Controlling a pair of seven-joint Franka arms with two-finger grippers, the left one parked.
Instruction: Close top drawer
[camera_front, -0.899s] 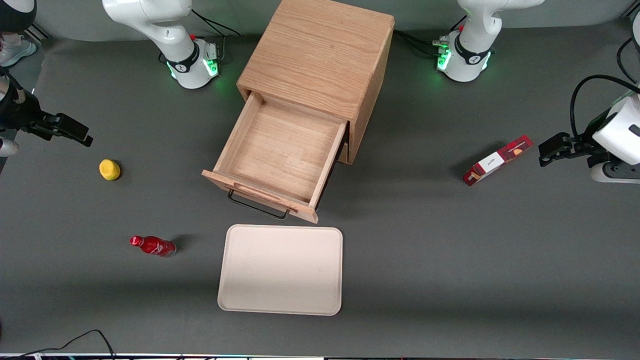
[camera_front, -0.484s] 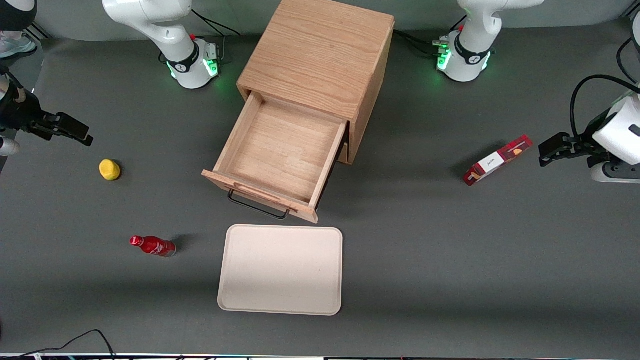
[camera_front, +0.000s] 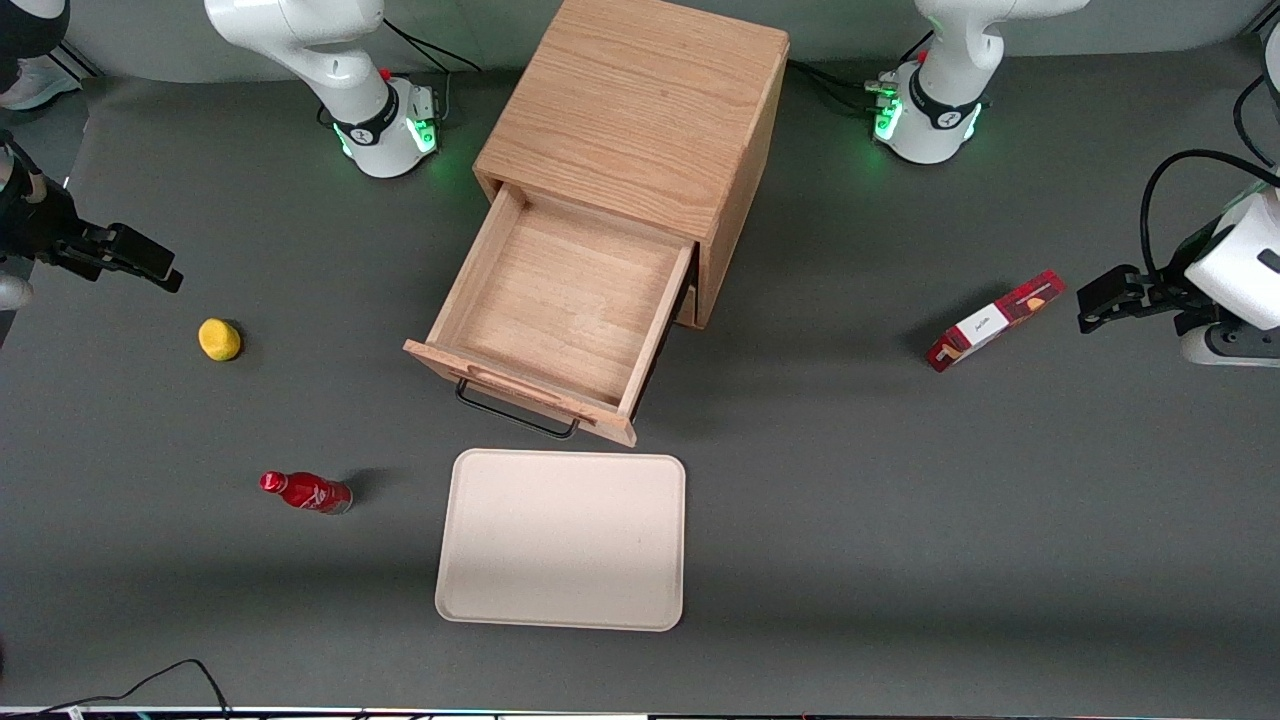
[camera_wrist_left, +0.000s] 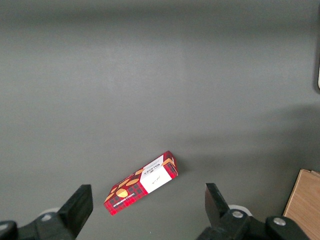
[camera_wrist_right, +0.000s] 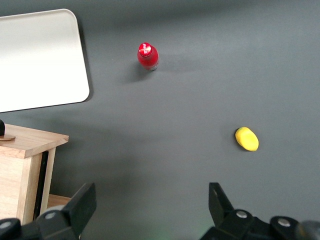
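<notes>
The top drawer (camera_front: 560, 320) stands pulled well out of the oak cabinet (camera_front: 635, 125), its light wood box bare inside and its black bar handle (camera_front: 515, 412) facing the front camera. It lies well apart from the gripper (camera_front: 150, 265), off toward the middle of the table, at much the same distance from the front camera. In the right wrist view a corner of the drawer front (camera_wrist_right: 27, 145) shows just past one fingertip.

The gripper hangs above the table at the working arm's end, its two black fingers (camera_wrist_right: 75, 207) spread wide with nothing between them. A yellow lemon (camera_front: 219, 339) lies on the table near the gripper, a little nearer to the front camera. A red bottle (camera_front: 306, 492) stands upright nearer still to that camera, between the lemon and a beige tray (camera_front: 562, 540). The tray rests flat just in front of the open drawer, well apart from the gripper. A red biscuit box (camera_front: 993, 320) lies toward the parked arm's end of the table.
</notes>
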